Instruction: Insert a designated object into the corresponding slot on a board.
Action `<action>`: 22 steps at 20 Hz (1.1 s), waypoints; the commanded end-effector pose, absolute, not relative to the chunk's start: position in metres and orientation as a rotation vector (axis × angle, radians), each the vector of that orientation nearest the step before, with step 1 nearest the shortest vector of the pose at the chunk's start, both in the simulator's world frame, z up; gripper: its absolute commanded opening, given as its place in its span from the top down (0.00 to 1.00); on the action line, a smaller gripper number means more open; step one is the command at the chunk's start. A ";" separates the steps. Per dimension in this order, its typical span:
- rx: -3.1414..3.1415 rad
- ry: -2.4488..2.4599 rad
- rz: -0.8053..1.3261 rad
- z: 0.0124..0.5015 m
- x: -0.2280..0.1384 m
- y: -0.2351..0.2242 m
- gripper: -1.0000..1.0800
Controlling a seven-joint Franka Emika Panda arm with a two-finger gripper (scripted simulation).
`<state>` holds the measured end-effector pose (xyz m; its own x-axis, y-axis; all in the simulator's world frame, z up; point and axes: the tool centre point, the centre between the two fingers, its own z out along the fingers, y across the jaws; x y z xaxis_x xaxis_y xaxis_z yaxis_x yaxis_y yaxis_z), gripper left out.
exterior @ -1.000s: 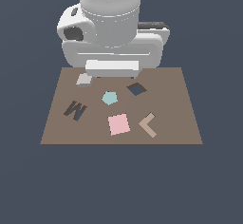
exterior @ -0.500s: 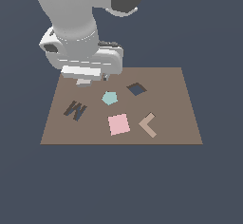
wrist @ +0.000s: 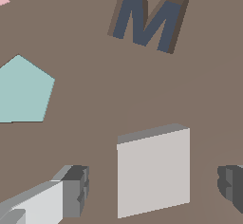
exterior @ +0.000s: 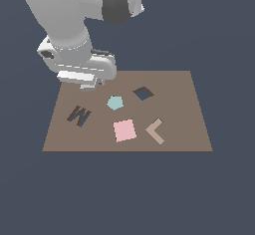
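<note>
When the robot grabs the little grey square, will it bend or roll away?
Probably not. The grey tile looks like a stiff block with straight edges, so it shouldn't flop. It lies flat on the board, so rolling seems unlikely. The gripper straddles it, open.

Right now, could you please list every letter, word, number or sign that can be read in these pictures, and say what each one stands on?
"M": a dark navy letter shape sunk into the brown board, also seen in the exterior view.
No other words, numbers, brands or labels appear; the remaining marks on the board are plain coloured shapes without text.

Teal pentagon [exterior: 115, 102], pink square [exterior: 124, 130], tan L-piece [exterior: 156, 131], M-shaped mark [exterior: 78, 115].
</note>
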<state>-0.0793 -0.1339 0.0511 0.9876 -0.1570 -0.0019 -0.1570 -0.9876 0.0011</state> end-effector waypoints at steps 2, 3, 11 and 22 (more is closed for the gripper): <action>3.131 -0.246 -0.002 0.050 -0.079 -0.134 0.04; 3.131 -0.246 -0.002 0.049 -0.079 -0.134 0.04; 3.132 -0.246 0.000 0.030 -0.079 -0.135 0.04; 3.132 -0.246 0.000 0.030 -0.079 -0.135 1.00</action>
<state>-0.0794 -0.1346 0.0304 0.9877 -0.1565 -0.0002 -0.1565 -0.9877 0.0001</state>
